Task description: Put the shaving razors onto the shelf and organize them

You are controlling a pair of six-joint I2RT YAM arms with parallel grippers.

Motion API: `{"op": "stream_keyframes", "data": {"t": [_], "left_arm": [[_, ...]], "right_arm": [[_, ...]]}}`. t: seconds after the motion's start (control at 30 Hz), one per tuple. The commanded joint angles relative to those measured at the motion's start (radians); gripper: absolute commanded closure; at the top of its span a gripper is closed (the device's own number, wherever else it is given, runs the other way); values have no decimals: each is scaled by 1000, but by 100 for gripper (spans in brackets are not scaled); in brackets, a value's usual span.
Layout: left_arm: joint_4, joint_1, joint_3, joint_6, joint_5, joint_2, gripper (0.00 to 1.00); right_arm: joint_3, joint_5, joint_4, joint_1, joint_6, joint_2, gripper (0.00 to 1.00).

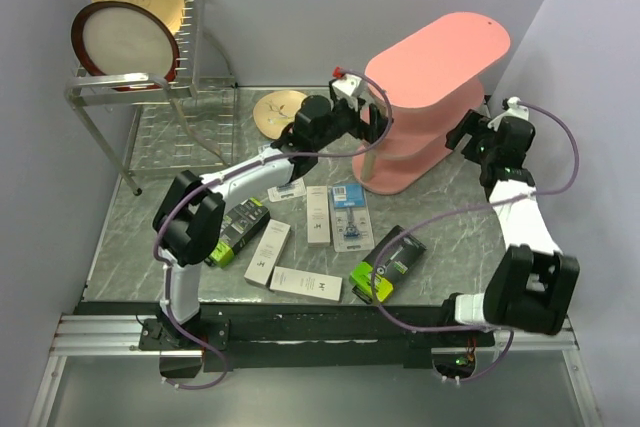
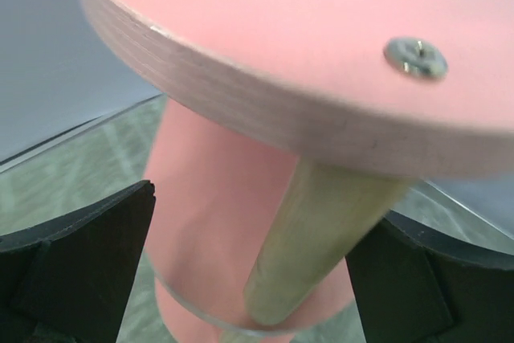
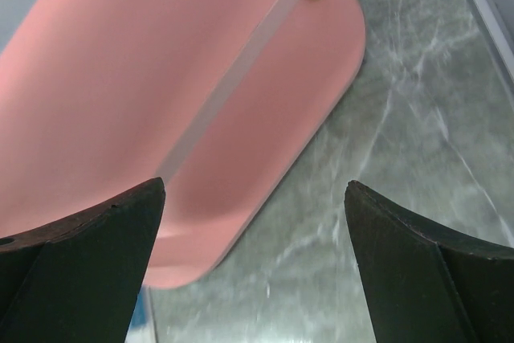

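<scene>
The pink shelf [image 1: 440, 57] stands at the back right, and its boards show no packs. My left gripper [image 1: 375, 119] is open at the shelf's left end. In the left wrist view its jaws [image 2: 265, 206] straddle a wooden post [image 2: 321, 238] under the top board [image 2: 305, 38]. My right gripper [image 1: 462, 137] is open and empty at the shelf's right side, over its lower board [image 3: 265, 142]. The razor packs lie on the table: two black-and-green boxes [image 1: 240, 230] [image 1: 388, 263], three white boxes [image 1: 267, 252] [image 1: 306, 284] [image 1: 318, 214] and two blue-white blister cards [image 1: 350, 215].
A wire dish rack [image 1: 130, 87] with two plates stands at the back left. A small wooden plate [image 1: 278, 110] lies behind the left arm. One blue-white blister card lies partly hidden under the left forearm. Walls close in on the left and right.
</scene>
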Motion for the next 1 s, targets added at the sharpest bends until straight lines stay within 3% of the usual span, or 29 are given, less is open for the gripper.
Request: {"op": "stream_keyframes", "data": {"t": [0.0,0.17,0.37,0.7,0.83,0.97], "left_arm": [[-81,86,127,-1,-312,46,1],[-54,172,201,109,-305,93,1],[-159,239,357,149,-301,207,1],[-195,250,327,106,-182,189,1],[-172,249,308,111,-162,190,1],[-155,244,310,82,-107,199,1]], "right_arm": [[89,29,198,-7,33,103,0],[157,17,224,-10,67,214,0],[203,8,294,-10,106,273,0],[330,34,422,22,0,404,0],[355,81,391,23,-32,418,12],[337,173,357,10,-45,384,14]]}}
